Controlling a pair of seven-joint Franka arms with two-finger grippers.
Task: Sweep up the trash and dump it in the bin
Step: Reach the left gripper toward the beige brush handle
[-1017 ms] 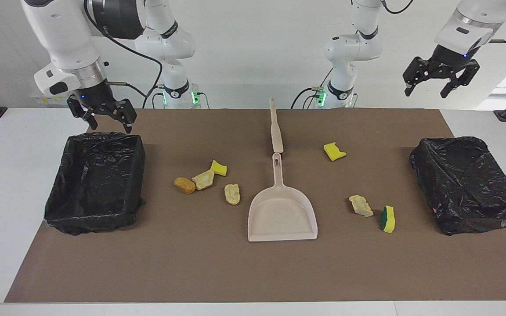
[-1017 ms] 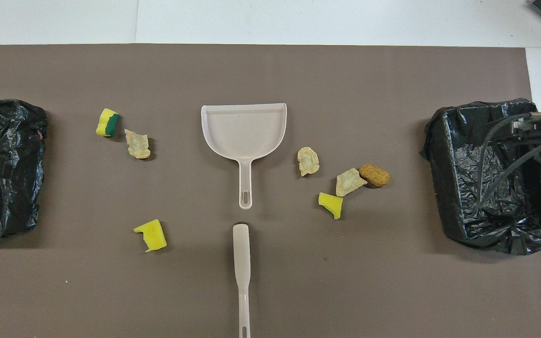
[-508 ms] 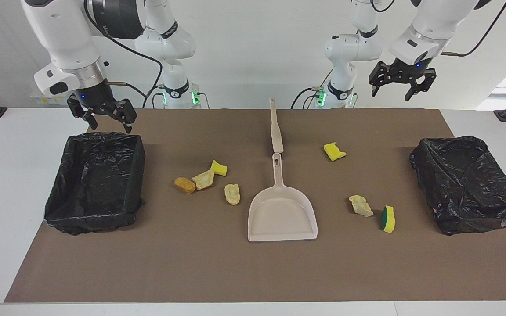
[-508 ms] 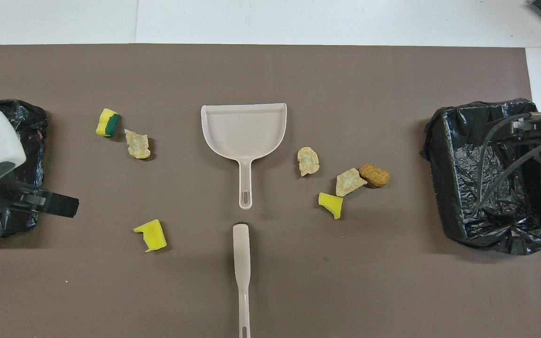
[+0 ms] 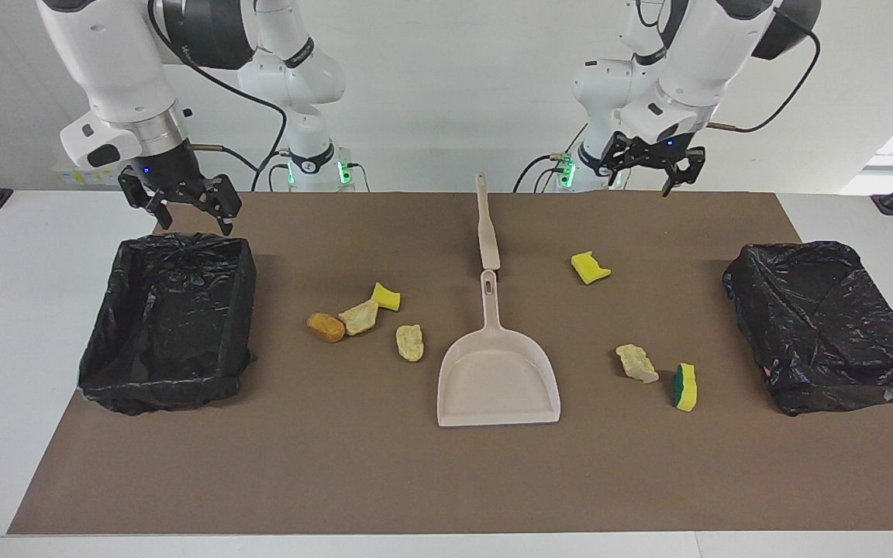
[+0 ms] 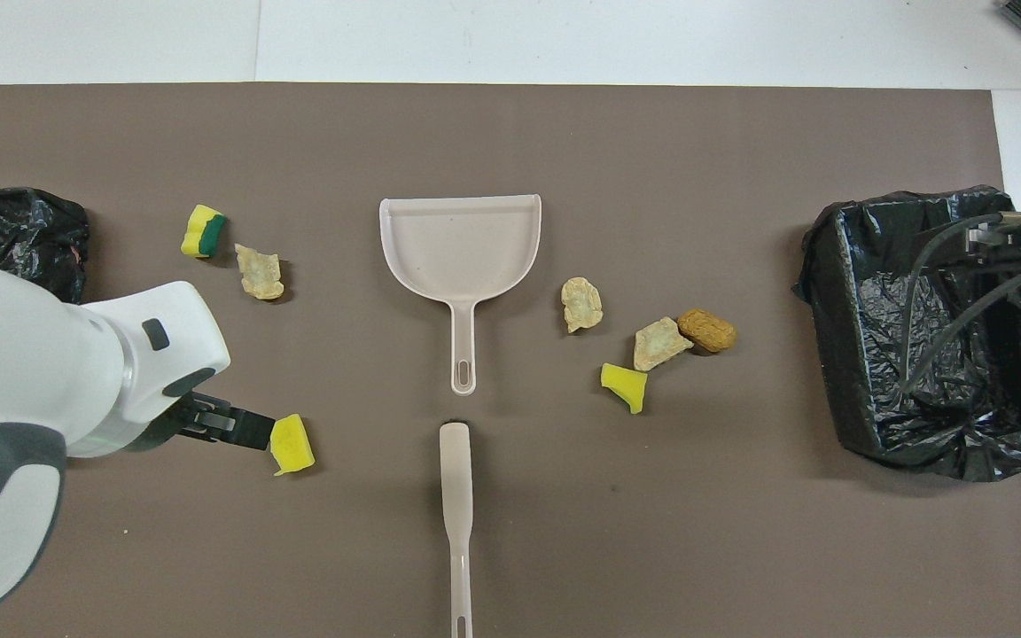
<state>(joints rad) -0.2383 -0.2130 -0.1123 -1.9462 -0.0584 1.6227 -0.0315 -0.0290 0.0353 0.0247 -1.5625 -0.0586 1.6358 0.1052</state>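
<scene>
Left hand [image 5: 654, 170] open, up over the counter [image 5: 384, 480]. Right hand [image 5: 181, 203] open above a black bin [image 5: 167, 325]. Trash [image 5: 591, 267] untouched.

The beige dustpan [image 5: 498, 380] lies mid-mat, handle toward the robots; trash [image 5: 361, 316] is scattered on both sides of it; a black-lined bin [image 5: 170, 322] sits at each end; both grippers hang open, holding nothing.

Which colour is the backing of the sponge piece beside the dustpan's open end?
Dark green backing, best in the facing view.
</scene>
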